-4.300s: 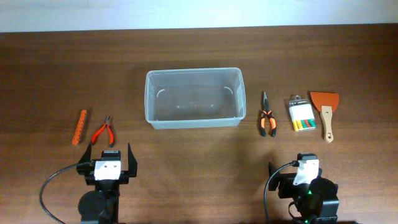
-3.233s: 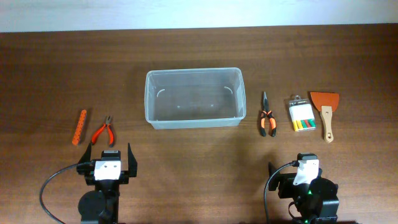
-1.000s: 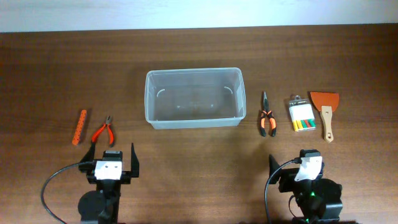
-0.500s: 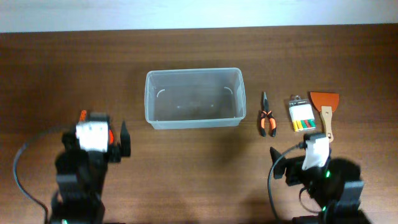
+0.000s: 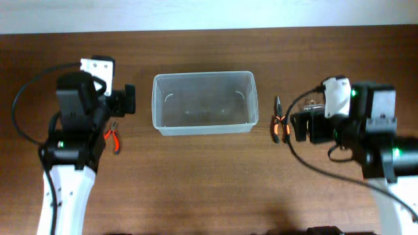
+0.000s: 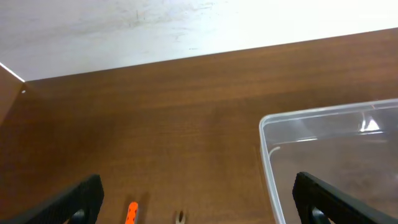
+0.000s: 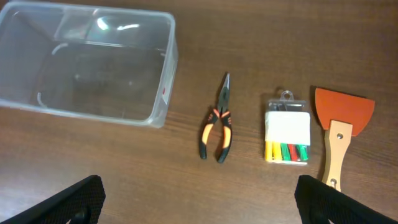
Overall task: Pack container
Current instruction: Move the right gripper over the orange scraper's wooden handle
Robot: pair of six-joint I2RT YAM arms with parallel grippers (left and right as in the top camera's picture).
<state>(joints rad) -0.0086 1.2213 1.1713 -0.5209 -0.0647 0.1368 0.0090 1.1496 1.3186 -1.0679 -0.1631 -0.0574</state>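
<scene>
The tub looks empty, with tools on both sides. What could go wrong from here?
1. The pliers, bit case and scraper lie close together, so the open right gripper might bump a neighbour while taking one.
2. Nothing holds the tub; a tool caught on its rim could shove it along the table.

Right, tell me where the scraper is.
In the right wrist view the scraper lies at the far right, beside the bit case, with the pliers further left; overhead, the right arm hides it.
</scene>
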